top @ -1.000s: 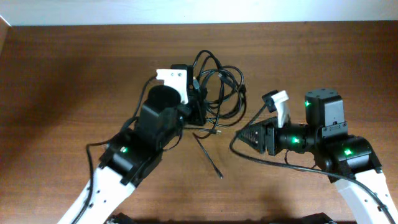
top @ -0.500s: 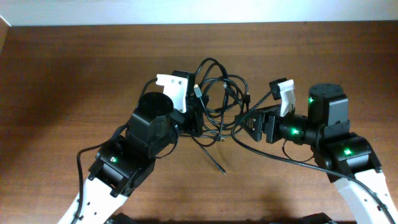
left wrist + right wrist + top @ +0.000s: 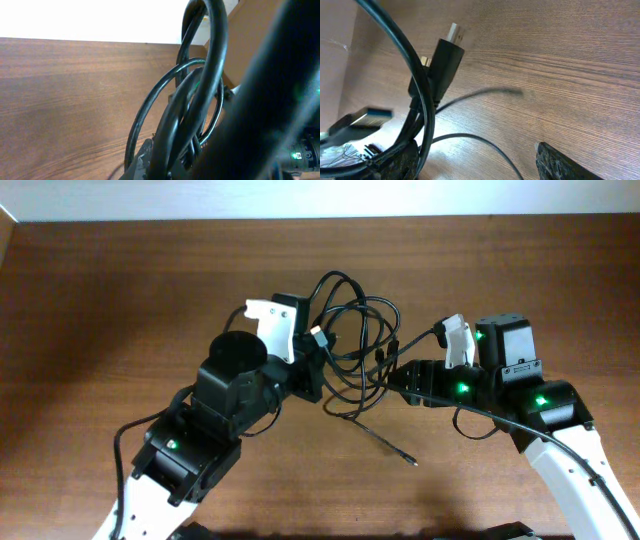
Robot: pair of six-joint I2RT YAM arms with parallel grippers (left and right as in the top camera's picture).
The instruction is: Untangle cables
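Separation step: left fingers [image 3: 310, 370] clamp the cables [image 3: 352, 330]; right fingers [image 3: 565, 162], apart at 3 o'clock, must next grip one strand.

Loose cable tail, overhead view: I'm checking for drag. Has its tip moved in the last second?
Yes. The cable tail's tip has slid right, farther from the table's far left corner.
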